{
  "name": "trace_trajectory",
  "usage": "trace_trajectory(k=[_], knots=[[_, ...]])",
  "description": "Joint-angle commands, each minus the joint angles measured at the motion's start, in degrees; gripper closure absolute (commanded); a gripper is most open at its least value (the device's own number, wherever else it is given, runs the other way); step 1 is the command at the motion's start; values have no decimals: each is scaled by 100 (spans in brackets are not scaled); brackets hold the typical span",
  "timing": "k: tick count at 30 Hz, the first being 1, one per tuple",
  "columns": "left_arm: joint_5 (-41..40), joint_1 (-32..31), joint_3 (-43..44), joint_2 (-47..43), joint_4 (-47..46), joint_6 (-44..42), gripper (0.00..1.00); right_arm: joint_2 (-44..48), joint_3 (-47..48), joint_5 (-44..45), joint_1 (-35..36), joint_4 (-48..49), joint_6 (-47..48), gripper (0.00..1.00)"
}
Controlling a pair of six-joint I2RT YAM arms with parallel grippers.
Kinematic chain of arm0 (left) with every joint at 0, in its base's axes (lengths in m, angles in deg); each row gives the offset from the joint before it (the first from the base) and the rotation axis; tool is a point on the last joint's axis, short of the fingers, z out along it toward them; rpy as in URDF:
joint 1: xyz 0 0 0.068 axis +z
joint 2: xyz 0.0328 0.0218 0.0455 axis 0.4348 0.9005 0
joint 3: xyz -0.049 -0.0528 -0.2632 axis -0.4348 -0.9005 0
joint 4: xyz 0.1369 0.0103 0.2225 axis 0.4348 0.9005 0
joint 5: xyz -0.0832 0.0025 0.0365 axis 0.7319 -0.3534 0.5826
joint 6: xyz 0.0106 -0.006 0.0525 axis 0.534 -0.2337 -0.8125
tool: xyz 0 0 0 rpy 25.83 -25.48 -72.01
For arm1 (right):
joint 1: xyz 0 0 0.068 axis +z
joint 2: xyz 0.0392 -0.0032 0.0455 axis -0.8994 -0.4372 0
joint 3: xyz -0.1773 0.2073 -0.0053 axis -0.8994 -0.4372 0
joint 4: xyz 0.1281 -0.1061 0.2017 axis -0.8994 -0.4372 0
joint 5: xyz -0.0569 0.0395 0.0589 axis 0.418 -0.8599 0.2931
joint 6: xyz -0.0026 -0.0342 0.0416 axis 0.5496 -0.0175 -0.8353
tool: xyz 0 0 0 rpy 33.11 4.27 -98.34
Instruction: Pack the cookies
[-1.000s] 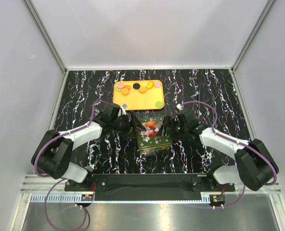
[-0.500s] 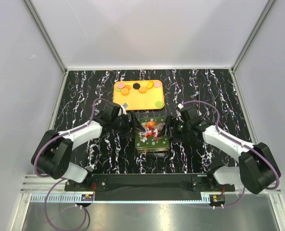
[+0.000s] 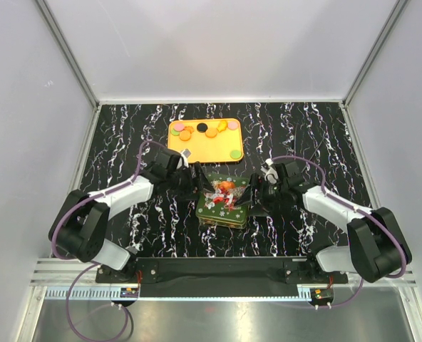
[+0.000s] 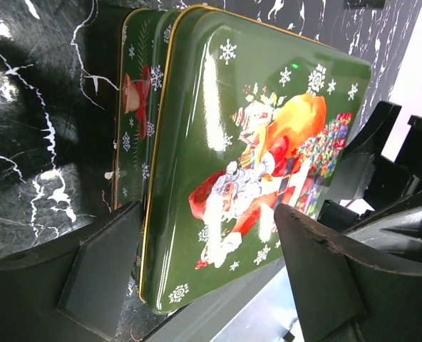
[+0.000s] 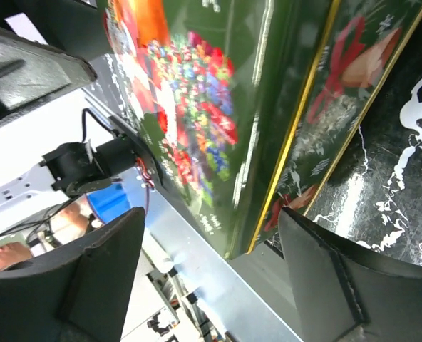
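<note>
**Left arm** (image 3: 118, 196) and **right arm** (image 3: 332, 206): glossy white shells are covering the long links, and rounded black housings are bulging at the shoulder and elbow joints. A left purple cable (image 3: 63, 214) is running along the outside of one arm. A right purple cable (image 3: 296, 158) is arching over the other. A black base bar (image 3: 218, 269) is joining the two mounts. The jaws are showing as matt dark-grey wedges: the left arm's fingers (image 4: 100, 274) are looking angular, flat-faced and bevelled, and the right arm's fingers (image 5: 100, 278) are looking alike.
</note>
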Motion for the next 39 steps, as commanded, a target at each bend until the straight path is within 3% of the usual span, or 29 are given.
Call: trace_trajectory(k=[1,12,16,30,39], knots=[[-57,-113,165,103,106,-152,19,11,57,-437,-85,395,90,17],[-57,-113,174,129,107,-187,19,205,14,-93,-85,60,363,11],[-66,-113,148,103,107,-187,19,301,-48,696,-85,-326,626,9],[-127,-218,165,156,-34,-38,19,425,-681,329,73,1211,-462,10],[-154,-271,148,129,-113,32,19,214,-646,294,91,1414,-622,17]])
